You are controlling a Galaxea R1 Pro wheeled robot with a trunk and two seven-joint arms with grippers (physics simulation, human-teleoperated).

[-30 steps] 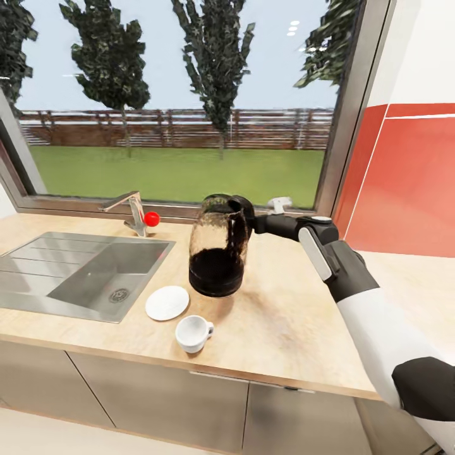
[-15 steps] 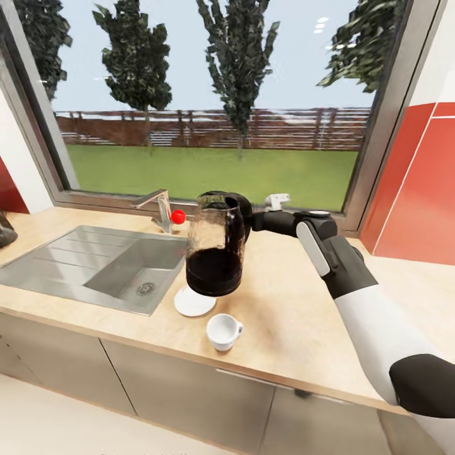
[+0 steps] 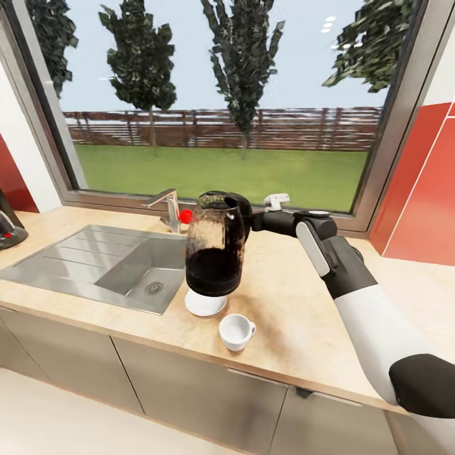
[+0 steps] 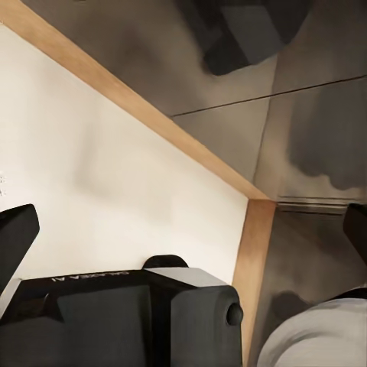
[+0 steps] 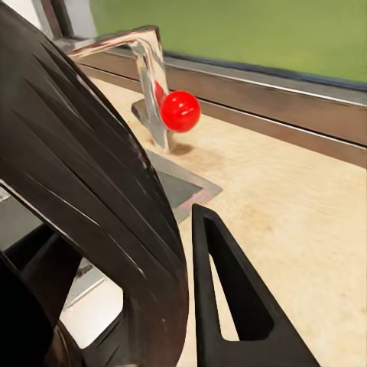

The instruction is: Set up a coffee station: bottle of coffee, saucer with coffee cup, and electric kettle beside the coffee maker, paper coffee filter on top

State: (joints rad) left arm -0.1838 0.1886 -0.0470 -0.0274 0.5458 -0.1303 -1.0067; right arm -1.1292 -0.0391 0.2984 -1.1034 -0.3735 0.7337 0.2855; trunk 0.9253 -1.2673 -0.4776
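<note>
My right gripper (image 3: 248, 222) is shut on the black loop handle of the electric kettle (image 3: 214, 248), a clear glass jug with a black base, held upright above the kitchen countertop (image 3: 297, 316). In the right wrist view the kettle (image 5: 84, 206) looms large beside one finger (image 5: 229, 306). The white saucer (image 3: 205, 305) lies partly hidden under the kettle's base. In front of it stands the white coffee cup (image 3: 236, 330), near the counter's edge. The coffee maker (image 3: 7, 229) peeks in at the far left. My left gripper (image 4: 183, 229) hangs open over the floor beside the cabinet fronts.
A steel sink (image 3: 107, 265) with a drainboard is set into the counter on the left, behind it a tap with a red knob (image 3: 185, 216). A large window runs along the back. Red wall panels (image 3: 423, 189) flank the right side.
The whole view has shifted leftward along the counter, with the kettle carried along in my right gripper. The kettle now hangs over the saucer, and the coffee maker has come into view.
</note>
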